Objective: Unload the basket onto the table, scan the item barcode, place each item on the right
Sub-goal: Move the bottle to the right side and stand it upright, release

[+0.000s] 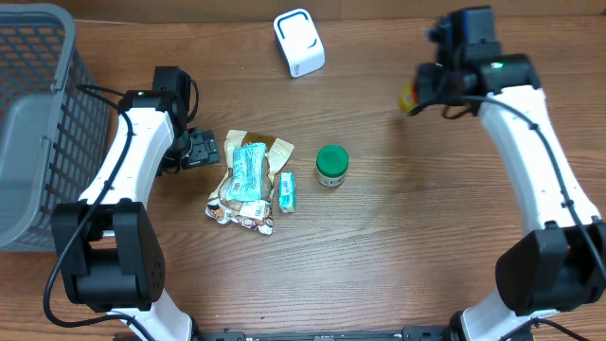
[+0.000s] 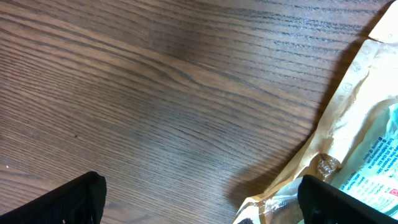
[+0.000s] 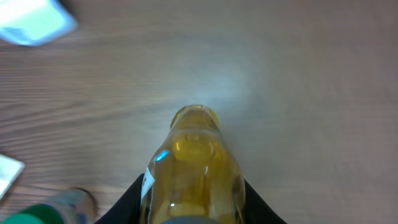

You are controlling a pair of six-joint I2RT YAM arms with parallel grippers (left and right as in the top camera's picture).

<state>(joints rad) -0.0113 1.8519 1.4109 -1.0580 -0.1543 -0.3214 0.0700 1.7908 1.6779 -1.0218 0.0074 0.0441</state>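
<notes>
Hanging over the far right of the wooden desk [image 1: 426, 227], a translucent yellow bottle [image 3: 196, 158] is clamped in the right hand [image 1: 418, 93], its neck pointing away from the wrist camera. A white boxy device [image 1: 298, 43] lies well to its left at the desk's far edge. A green-lidded jar [image 1: 331, 165] stands mid-desk beside a small teal box [image 1: 287, 191] and a heap of crumpled packets [image 1: 248, 180]. The left hand [image 1: 199, 149], fingers spread apart, rests just beside that heap, near a grey basket [image 1: 38, 123].

Overhead looks straight down; wrist cameras sit close over the same table [image 1: 426, 237].
</notes>
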